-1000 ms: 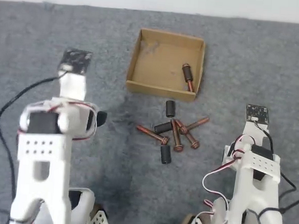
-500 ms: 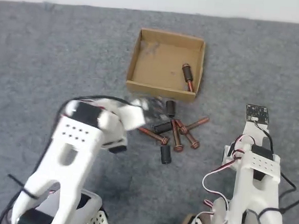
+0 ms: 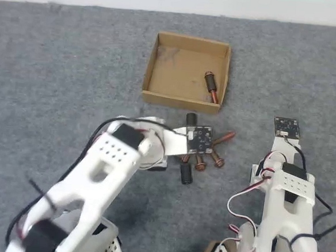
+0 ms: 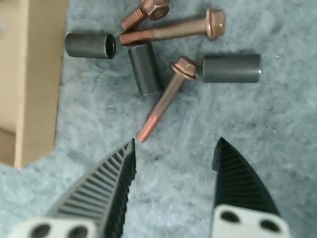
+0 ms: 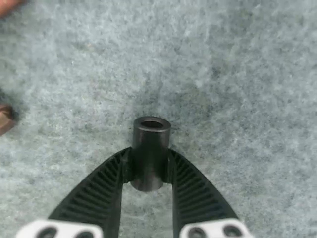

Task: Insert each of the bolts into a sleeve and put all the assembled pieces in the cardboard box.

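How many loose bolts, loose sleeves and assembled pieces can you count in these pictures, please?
Loose bolts: 4
Loose sleeves: 4, one of them held by the right gripper
Assembled pieces: 1, in the cardboard box
Total: 9

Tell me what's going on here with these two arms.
The right gripper is shut on a sleeve, holding it upright above the carpet. The left gripper hangs open over the bolts and loose sleeves lying beside the box. One assembled piece already lies in the box; the rest are not yet put together.
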`<state>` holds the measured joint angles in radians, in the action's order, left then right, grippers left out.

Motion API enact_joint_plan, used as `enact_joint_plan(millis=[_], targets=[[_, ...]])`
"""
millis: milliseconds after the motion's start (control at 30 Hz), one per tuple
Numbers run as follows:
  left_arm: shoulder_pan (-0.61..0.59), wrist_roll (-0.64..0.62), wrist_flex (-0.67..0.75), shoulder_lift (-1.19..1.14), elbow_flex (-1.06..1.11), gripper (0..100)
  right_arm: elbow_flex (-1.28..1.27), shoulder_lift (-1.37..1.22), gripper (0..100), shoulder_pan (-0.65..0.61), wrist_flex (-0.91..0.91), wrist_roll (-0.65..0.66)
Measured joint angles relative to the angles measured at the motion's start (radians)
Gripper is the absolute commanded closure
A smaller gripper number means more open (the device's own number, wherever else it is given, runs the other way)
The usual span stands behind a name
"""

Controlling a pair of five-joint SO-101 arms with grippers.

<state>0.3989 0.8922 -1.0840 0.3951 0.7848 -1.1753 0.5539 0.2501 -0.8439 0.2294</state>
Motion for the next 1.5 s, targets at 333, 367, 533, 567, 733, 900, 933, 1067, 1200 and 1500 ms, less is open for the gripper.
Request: enact_joint_plan(millis=[333,367,533,567,733,900,933,1067,1200,1500], targets=[[0.043,0.0,-0.006,-0.393,-0.265,76,0.0,0.0,99.2,0.0,0.0,0.012],[0.051,0.003,-0.006,-0.417,-0.276,76,0.0,0.0,99.2,0.0,0.0,0.012],[0.066,0.005,-0.006,-0.445,-0.285,76,0.0,0.0,99.2,0.0,0.0,0.012],[0.066,0.005,-0.006,-0.445,-0.285,76,0.0,0.0,99.2,0.0,0.0,0.012],[0.063,0.005,0.006,-0.459,-0.285,76,0.0,0.0,99.2,0.0,0.0,0.012],[0.064,0.009,-0.015,-0.537,-0.31,76,0.0,0.0,99.2,0.0,0.0,0.012],[0.066,0.006,-0.021,-0.552,-0.331,76,0.0,0.0,99.2,0.0,0.0,0.012],[0.064,0.006,-0.063,-0.631,-0.405,76,0.0,0.0,99.2,0.0,0.0,0.012],[0.066,0.008,-0.092,-0.732,-0.493,76,0.0,0.0,99.2,0.0,0.0,0.012],[0.066,0.005,-0.253,-0.888,-0.71,86,0.0,0.0,99.2,0.0,0.0,0.012]])
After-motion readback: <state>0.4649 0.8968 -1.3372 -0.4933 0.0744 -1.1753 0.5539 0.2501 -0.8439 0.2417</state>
